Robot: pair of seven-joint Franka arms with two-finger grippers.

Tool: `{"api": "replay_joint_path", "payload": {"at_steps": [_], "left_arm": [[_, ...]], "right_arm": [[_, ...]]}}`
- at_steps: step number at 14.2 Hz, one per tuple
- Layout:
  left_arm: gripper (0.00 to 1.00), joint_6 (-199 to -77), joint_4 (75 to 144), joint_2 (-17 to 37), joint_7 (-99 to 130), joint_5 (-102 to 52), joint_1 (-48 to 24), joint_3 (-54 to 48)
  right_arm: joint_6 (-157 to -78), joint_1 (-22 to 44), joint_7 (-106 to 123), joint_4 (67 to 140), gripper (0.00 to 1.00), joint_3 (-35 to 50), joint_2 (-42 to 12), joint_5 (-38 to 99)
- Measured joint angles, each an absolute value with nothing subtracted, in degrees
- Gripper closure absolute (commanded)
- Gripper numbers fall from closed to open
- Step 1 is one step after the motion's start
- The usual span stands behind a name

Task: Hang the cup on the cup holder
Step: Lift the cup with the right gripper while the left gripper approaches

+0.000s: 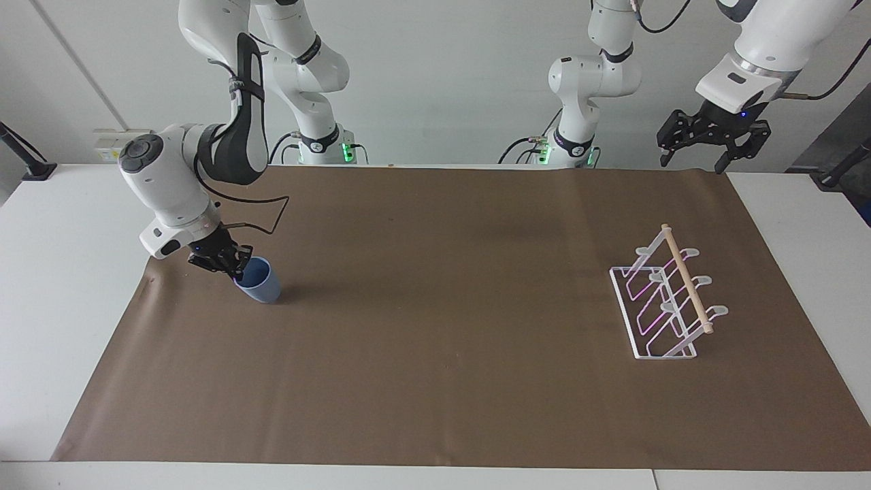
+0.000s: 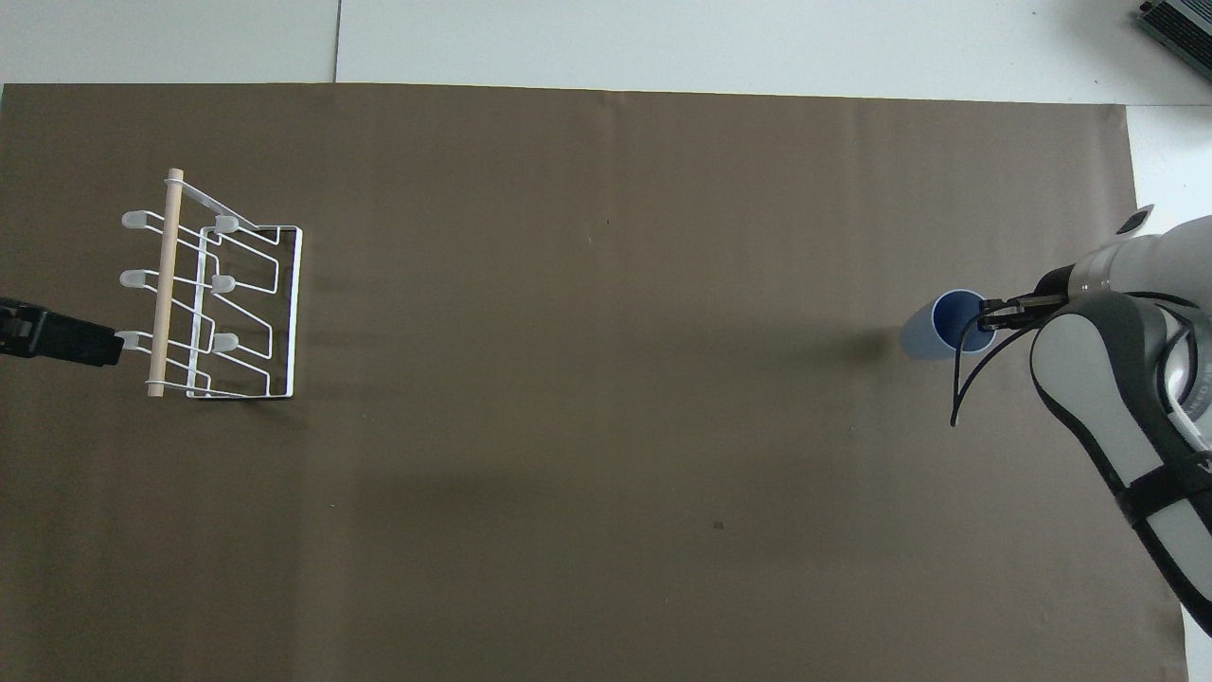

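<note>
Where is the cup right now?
The cup is at the right arm's end of the brown mat, tilted, its rim pinched by the right gripper. The cup holder stands at the left arm's end.

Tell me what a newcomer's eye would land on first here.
First the right gripper, shut on the rim of the blue cup at the right arm's end of the brown mat; the cup looks tilted. Next the white wire cup holder, standing with no cup on it at the left arm's end. The left gripper waits open, raised over the table's edge by that end.
</note>
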State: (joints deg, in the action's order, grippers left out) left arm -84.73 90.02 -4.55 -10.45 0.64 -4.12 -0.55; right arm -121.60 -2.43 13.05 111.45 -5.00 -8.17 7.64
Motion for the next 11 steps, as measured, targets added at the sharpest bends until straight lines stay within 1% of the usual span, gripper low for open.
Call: {"api": "replay_joint_path", "payload": {"at_steps": [2,4,11], "left_arm": [[0.00,-84.7,90.0,-4.6,-10.4,0.6,-4.1,-0.5],[0.00,-84.7,90.0,-4.6,-10.4,0.6,-4.1,-0.5],[0.00,-84.7,90.0,-4.6,-10.4,0.6,-4.1,-0.6]], "right_arm": [[-118.6,-1.9,13.0,107.5,1.00,-4.9,-7.5,12.5],[-117.3,-1.8,13.0,105.6,1.00,-4.1,-6.9,15.9],[-116.8,-1.8,13.0,103.7,1.00,0.5,-6.2,41.5]]}}
